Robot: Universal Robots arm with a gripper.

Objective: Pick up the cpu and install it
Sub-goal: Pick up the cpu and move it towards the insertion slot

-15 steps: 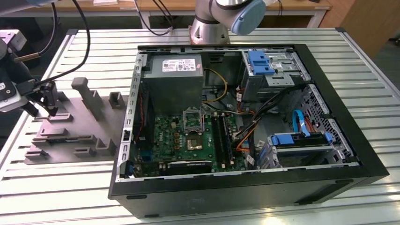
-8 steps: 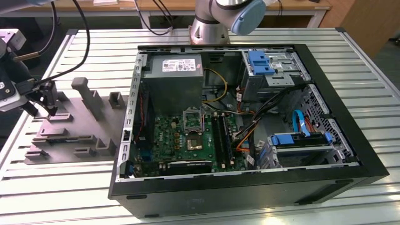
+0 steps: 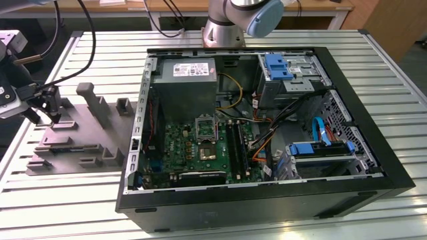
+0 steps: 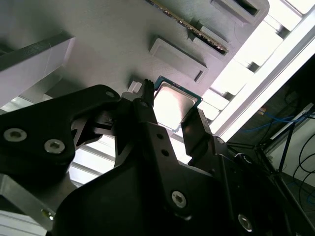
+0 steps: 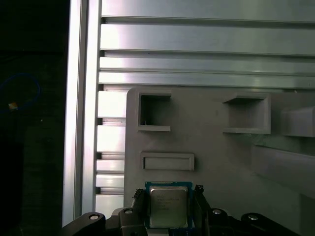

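The cpu [image 5: 167, 205] is a small square chip with a pale metal top and a green rim; it also shows as a bright square, the cpu [image 4: 173, 104], in the second wrist view. My gripper [image 5: 168, 209] has one dark finger against each of two opposite edges of the chip, so it is shut on it. In the exterior view the gripper [image 3: 43, 115] hangs over the far left part of the grey fixture plate [image 3: 80, 140], away from the case. I cannot tell whether the chip still rests on the plate. The motherboard [image 3: 190, 150] lies in the open case, its socket [image 3: 206, 152] uncovered.
The black computer case [image 3: 267, 200] lies open on the slatted aluminium table [image 3: 60, 200], with a grey power supply [image 3: 187, 85], drive cages with blue tabs [image 3: 320, 150] and loose cables inside. The fixture plate carries raised blocks and pockets [image 5: 155, 112]. The arm's base [image 3: 223, 30] stands behind the case.
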